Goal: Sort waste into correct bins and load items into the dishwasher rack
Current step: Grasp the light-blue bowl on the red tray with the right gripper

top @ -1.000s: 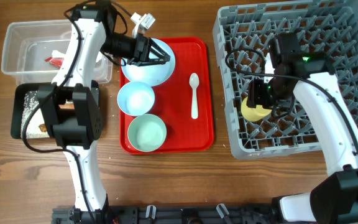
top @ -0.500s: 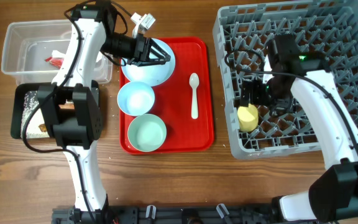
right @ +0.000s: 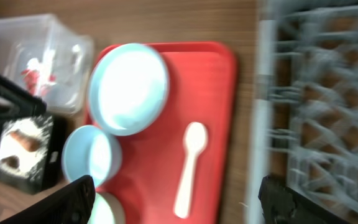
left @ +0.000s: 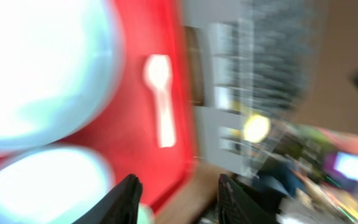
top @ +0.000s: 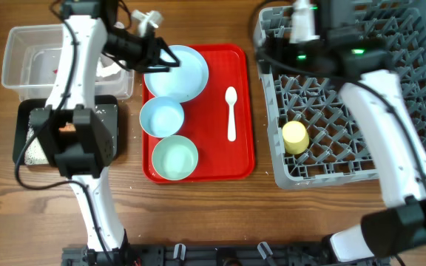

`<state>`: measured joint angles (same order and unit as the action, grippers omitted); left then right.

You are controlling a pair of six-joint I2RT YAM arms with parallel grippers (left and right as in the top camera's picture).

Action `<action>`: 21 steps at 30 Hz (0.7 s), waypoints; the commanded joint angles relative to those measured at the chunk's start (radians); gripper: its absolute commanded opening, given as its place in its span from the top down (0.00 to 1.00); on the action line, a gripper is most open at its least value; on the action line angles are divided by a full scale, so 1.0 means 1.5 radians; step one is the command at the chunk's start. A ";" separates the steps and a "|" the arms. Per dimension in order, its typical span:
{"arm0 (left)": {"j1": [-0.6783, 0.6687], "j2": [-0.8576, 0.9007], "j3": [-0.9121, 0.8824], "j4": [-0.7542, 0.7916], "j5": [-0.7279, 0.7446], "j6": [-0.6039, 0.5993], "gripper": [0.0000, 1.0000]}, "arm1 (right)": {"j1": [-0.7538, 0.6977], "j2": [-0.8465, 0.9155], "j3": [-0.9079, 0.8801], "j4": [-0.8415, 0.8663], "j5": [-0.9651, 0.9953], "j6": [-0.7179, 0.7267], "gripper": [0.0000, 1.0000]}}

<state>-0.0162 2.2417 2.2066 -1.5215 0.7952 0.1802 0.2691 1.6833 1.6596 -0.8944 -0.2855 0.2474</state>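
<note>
Yellow cup (top: 295,137) is sitting in the dishwasher rack (top: 405,89), so we reckon we're mid-loading. Right pincer (right: 178,191) is spread and empty, with the white spoon (right: 190,163) straight ahead of it on the red tray (right: 222,93). That's probably the next grab, and it needs a low, centred pinch. Left pincer (left: 179,191) is also released, high above the pale blue plate (top: 187,77) rim. Only the overhead shows the cup sharply; the left wrist gives 1 yellow blur.

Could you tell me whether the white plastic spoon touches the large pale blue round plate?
Apart: the overhead view shows bare red tray between the white spoon and the blue plate.
</note>
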 commanded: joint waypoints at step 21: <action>0.043 -0.189 0.042 0.052 -0.611 -0.378 0.00 | 0.271 0.342 0.005 0.174 -0.035 0.064 0.78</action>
<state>0.0319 1.9480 2.2704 -1.4494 -0.0677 -0.2928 0.6773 2.1563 1.6592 -0.6395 -0.3389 0.3225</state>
